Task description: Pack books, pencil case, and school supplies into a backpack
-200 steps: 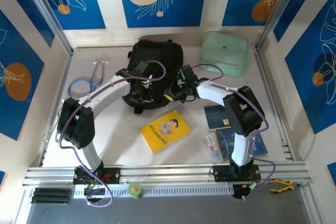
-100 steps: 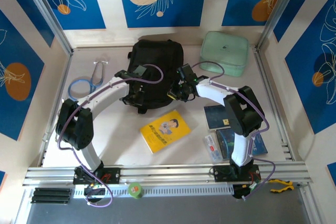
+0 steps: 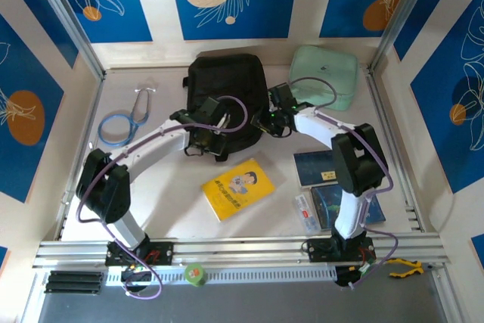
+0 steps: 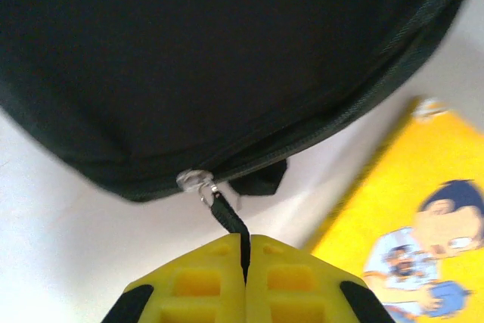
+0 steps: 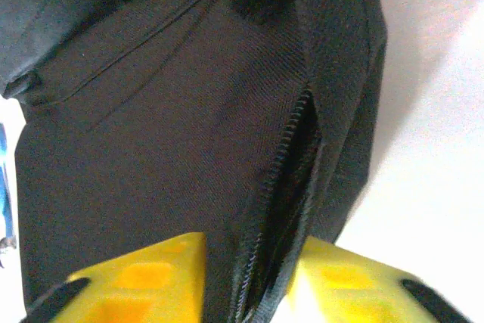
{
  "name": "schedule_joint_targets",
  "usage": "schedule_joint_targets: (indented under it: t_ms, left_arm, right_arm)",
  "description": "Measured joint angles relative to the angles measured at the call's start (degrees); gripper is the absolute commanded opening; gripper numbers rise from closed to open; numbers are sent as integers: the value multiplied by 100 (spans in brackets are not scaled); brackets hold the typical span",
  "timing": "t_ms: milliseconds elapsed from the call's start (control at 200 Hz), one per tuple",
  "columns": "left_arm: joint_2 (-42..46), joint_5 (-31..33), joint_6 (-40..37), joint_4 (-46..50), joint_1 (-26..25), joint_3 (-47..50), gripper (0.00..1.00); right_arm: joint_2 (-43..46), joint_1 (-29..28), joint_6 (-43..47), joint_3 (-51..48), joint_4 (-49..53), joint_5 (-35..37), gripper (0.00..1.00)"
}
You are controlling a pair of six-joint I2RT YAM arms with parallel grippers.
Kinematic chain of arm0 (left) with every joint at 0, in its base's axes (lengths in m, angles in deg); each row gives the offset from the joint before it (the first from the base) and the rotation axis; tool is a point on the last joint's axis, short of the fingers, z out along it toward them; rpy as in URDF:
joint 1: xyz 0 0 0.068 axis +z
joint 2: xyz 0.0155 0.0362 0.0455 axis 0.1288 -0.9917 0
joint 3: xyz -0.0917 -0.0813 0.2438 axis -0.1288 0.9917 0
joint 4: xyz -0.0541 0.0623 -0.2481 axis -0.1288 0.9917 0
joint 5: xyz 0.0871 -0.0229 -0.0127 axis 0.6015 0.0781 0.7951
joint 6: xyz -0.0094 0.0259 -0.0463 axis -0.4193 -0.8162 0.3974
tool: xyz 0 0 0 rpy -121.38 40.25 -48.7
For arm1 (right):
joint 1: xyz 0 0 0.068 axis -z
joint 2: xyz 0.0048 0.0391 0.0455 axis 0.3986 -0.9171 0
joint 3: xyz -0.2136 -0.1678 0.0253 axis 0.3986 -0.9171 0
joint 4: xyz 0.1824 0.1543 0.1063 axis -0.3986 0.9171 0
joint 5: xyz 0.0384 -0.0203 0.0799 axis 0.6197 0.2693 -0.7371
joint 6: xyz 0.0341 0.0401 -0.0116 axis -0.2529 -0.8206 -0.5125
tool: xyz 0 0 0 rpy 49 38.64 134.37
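Note:
The black backpack [image 3: 227,81] lies at the back middle of the table. My left gripper [image 3: 203,147] [image 4: 246,251] is at its near edge, shut on the black zipper pull [image 4: 227,217] that hangs from the silver slider [image 4: 195,180]. My right gripper [image 3: 271,122] [image 5: 253,277] is at the backpack's [image 5: 151,149] right side, jaws apart, with the parted zipper edge [image 5: 299,164] between them. The yellow book [image 3: 238,187] [image 4: 408,217] lies in front. The navy book [image 3: 314,168], the blue book [image 3: 344,206] and the pencil case [image 3: 305,212] lie at the right front.
A mint-green padded pouch [image 3: 324,75] sits at the back right, close to the right arm. A stethoscope [image 3: 125,119] lies at the left. Metal frame rails border the table, and a green tape roll [image 3: 195,273] rests on the front rail.
My right gripper has moved up and to the right along the backpack's side and its jaws have parted. My left gripper has shifted right, still shut on the zipper pull.

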Motion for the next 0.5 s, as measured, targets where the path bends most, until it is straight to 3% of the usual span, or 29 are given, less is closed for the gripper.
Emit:
schedule_joint_targets:
  t_ms: [120, 310, 500]
  left_arm:
    - [-249, -149, 17, -240, -149, -387, 0]
    - [-678, -363, 17, -531, -212, -914, 0]
    - [-721, -439, 66, -638, -289, -894, 0]
  right_arm:
    - [675, 219, -190, -590, -70, 20, 54]
    - [1606, 225, -800, -1344, -118, -72, 58]
    - [1766, 72, -1552, -1816, -310, -313, 60]
